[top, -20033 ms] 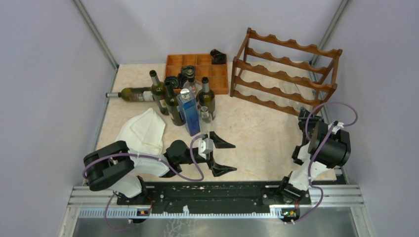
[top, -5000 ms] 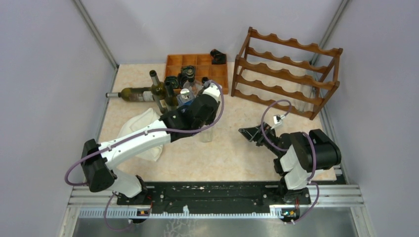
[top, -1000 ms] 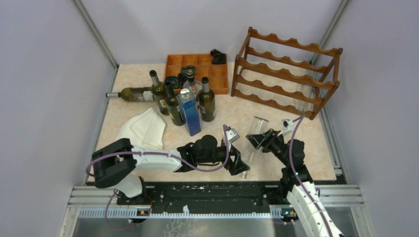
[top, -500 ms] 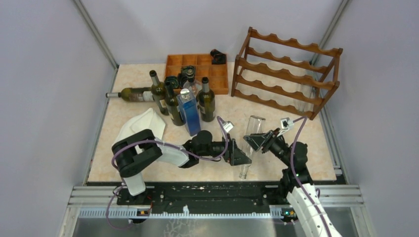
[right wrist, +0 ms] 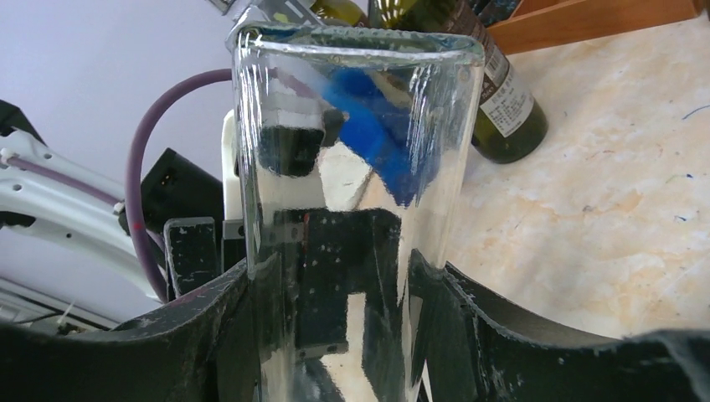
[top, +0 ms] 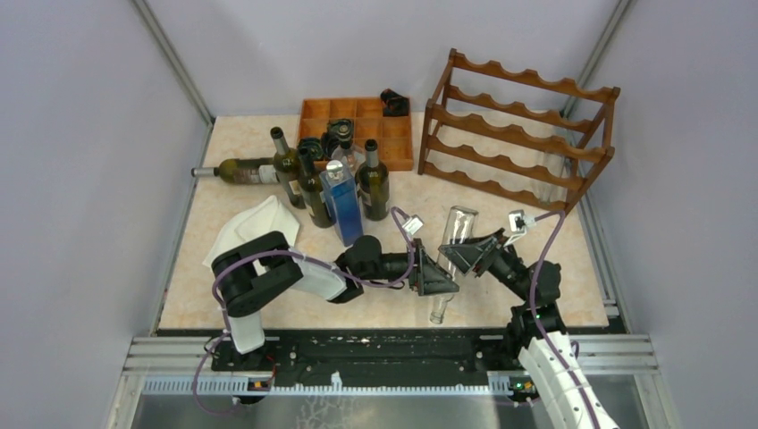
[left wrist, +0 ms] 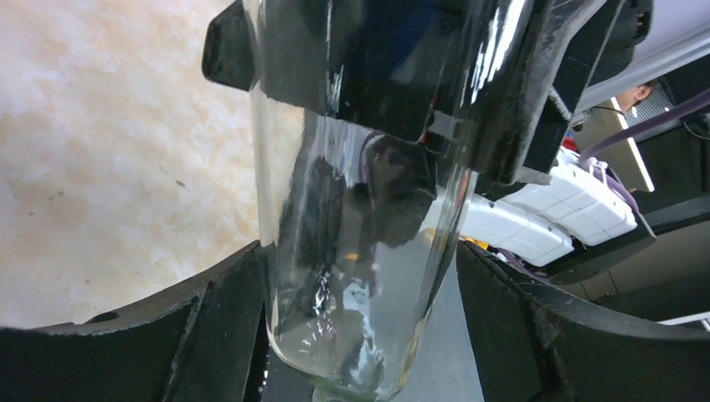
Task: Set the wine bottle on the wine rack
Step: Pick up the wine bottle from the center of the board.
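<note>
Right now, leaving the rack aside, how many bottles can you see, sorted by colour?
dark green bottles: 4 (3 standing, 1 lying on its side)
blue bottle: 1
clear bottles: 2 (1 tilted, 1 standing)
Total: 7

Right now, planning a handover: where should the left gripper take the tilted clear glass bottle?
Probably the lower body of the clear glass bottle, neck-side of the right gripper, from the robot's left: straight, parallel walls before the neck narrows.
</note>
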Controlling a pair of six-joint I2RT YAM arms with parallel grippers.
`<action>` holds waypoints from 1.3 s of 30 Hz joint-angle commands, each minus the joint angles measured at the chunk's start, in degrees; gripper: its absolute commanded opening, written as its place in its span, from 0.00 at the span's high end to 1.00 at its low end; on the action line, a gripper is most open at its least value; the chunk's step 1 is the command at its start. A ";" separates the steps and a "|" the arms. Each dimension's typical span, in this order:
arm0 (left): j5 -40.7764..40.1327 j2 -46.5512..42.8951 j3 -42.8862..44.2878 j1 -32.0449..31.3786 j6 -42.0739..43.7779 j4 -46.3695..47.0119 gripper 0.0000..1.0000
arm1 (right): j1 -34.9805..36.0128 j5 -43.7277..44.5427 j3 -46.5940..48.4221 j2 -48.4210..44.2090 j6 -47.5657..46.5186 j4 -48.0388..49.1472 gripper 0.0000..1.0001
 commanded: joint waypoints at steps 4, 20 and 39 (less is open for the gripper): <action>3.53 0.54 2.34 -0.19 -2.53 7.43 0.17 | -0.08 -2.18 0.99 0.63 4.17 11.76 0.96; 5.08 -1.11 2.65 -0.15 -2.36 9.26 1.00 | -0.07 -3.56 5.42 -0.50 -1.07 3.76 0.21; -1.91 -9.20 1.57 0.11 5.54 -2.20 1.00 | -0.07 0.90 17.47 -8.03 -18.15 -25.58 0.05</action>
